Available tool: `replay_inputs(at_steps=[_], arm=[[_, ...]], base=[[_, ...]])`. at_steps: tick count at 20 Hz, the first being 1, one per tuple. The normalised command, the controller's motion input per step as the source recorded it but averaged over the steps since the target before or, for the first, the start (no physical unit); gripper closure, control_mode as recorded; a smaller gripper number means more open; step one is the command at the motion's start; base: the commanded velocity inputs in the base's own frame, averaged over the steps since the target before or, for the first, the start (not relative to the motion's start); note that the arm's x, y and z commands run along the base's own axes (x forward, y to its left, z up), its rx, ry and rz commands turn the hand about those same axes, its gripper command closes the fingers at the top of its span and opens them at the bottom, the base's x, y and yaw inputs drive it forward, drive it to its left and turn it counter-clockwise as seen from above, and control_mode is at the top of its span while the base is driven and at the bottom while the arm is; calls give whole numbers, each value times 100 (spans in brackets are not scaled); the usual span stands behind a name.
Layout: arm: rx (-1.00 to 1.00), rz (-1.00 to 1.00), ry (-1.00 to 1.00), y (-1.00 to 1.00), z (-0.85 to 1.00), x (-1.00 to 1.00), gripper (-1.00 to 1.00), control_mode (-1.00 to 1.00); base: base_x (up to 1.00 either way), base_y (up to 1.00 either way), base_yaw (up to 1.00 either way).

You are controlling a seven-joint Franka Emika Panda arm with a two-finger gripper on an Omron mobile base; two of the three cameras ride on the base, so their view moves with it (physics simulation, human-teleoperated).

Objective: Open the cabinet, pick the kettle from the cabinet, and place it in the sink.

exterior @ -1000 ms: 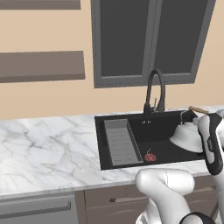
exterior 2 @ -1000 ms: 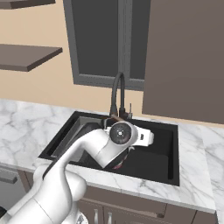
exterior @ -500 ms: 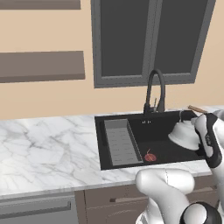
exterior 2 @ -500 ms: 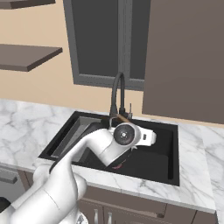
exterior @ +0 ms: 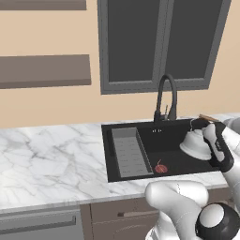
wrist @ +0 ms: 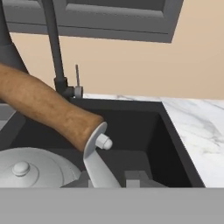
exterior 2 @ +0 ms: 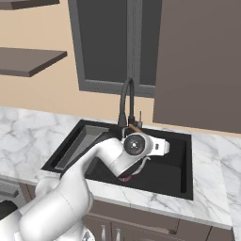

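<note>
The gripper (exterior: 202,123) is clenched on the pale metal bracket at the end of the kettle's brown handle (wrist: 43,107), holding the kettle (exterior: 196,144) low inside the right end of the sink (exterior: 140,126), near the tap (exterior: 166,96). The kettle's lid (wrist: 26,168) sits just below the hand. Whether its base touches the sink floor cannot be told. A small red thing (exterior: 160,168) lies on the floor beside the ribbed tray (exterior: 129,152). The fetch from the cabinet (exterior 2: 197,61) looks done; judging by this, what remains is to set the kettle down and let go.
</note>
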Motion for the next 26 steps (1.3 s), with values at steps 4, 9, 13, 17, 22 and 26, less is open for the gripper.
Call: replay_inputs(at_steps=[4,9,13,17,22,26], arm=[[0,1,0,-7,-11,18,100,-100],[0,9,0,-12,-8,12,100,-100],[0,13,0,-11,-5,16,100,-100],[-1,11,0,-8,-4,17,100,-100],[-3,4,0,-6,-6,18,100,-100],[-3,0,0,-3,-11,16,100,-100]], base=[[0,0,0],[0,0,0],[0,0,0],[0,0,0],[0,0,0],[0,0,0]])
